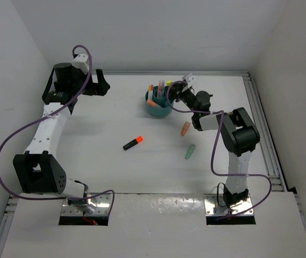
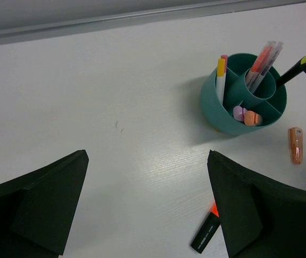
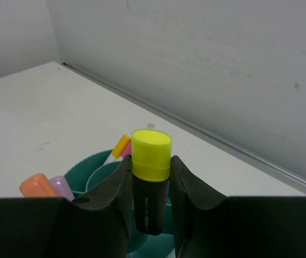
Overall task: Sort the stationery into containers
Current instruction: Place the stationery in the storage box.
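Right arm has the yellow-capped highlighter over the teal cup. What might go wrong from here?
1. The highlighter hangs slanted by the rim of the teal cup; released there, it may strike the rim or a divider and fall outside.
2. The thin pens in the centre tube lean toward it, so the right jaws might knock them.

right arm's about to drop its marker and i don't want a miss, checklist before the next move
1. Grip: right gripper shut on the black-yellow highlighter, yellow cap up: ok.
2. Aim: highlighter over a free compartment of the teal organiser cup: cannot tell; it hangs near the rim.
3. Cup upright: ok.
4. Clearance: left gripper open, apart from the cup: ok.
5. All stationery sorted: not ok; black-orange highlighter, orange marker and green marker lie outside the cup.
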Controlling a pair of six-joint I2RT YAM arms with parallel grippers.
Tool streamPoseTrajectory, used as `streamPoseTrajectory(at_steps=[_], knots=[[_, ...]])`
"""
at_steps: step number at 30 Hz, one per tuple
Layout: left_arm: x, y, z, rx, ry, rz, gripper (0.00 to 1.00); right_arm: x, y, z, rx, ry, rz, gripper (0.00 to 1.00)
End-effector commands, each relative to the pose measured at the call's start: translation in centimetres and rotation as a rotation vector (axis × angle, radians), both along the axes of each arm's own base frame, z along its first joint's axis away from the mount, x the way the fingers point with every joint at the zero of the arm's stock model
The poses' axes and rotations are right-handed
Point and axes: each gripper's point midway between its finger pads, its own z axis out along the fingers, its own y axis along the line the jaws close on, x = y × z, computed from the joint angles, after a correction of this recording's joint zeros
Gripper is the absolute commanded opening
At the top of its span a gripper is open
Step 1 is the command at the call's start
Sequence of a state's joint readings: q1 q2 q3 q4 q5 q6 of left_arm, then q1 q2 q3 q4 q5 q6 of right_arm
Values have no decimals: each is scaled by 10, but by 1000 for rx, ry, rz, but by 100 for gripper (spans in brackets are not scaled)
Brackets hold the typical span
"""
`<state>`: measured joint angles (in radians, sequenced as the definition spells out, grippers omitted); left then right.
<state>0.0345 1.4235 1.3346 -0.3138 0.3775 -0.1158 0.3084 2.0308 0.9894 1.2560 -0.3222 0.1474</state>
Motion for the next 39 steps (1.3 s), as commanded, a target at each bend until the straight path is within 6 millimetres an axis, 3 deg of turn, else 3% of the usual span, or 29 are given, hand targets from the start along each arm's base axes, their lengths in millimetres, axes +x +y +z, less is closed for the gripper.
streamPoseTrajectory(at_steps=[1,10,13,15,17,19,23,24,25,27,28,30,31,33,34,35,37,39], knots=[[5,9,22,20,-60,18,100,-6,6,35,34,-151,44,0],[4,11,17,51,-47,13,100,-14,9,22,-13,-248,59,3],[4,11,18,57,-48,9,100,-17,9,21,-29,-294,52,27],[4,12,18,58,-48,10,100,-24,12,26,-31,-320,68,30],[4,12,20,56,-54,8,100,-31,14,31,-32,-330,90,51],[4,12,22,57,-63,6,100,-40,15,50,-5,-348,107,68],[2,12,27,40,-88,3,100,-64,22,93,42,-396,180,69],[2,12,26,36,-87,3,100,-65,24,90,37,-388,189,67],[1,12,30,30,-97,4,100,-72,26,107,59,-403,207,65],[-2,12,31,24,-107,0,100,-80,30,113,68,-374,242,57],[-5,11,33,23,-114,-6,100,-90,31,126,85,-373,266,55],[-8,12,34,26,-116,-12,100,-98,39,115,64,-285,327,49],[-11,13,37,36,-126,-19,100,-108,42,122,65,-265,364,47],[-17,10,34,40,-112,-50,100,-112,54,97,21,-89,448,43],[-20,11,36,60,-120,-64,100,-127,65,89,-24,-30,561,42],[-26,7,34,52,-105,-98,100,-129,75,70,-77,164,624,42],[-31,7,32,72,-104,-126,100,-153,94,32,-277,394,760,40],[-37,9,30,74,-86,-127,100,-176,110,9,-446,403,861,40]])
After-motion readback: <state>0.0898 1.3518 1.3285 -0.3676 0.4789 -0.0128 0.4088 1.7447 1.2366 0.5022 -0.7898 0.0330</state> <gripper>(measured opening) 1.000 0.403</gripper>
